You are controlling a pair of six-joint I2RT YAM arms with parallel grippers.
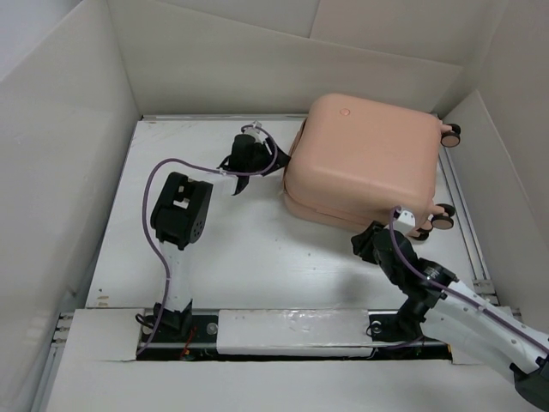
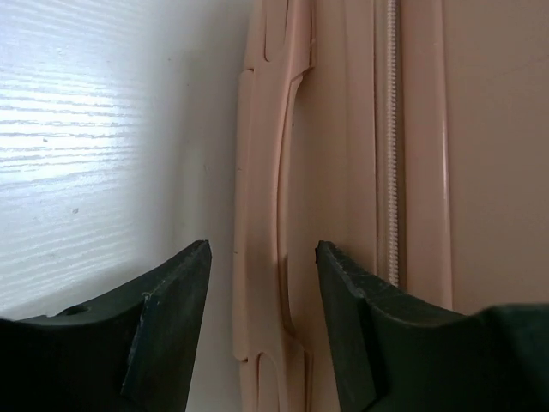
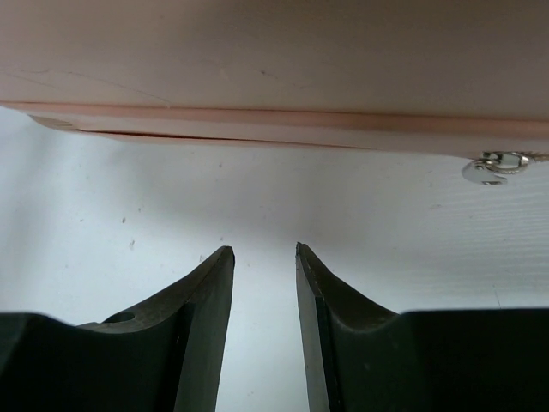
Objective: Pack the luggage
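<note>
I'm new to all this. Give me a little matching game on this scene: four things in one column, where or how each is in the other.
1 suitcase
2 left gripper
3 right gripper
4 wheels

A on the suitcase's right end
B open, facing the handle
C closed, lying flat
D open, near the zipper pull

Pairs: 1-C, 2-B, 3-D, 4-A
</note>
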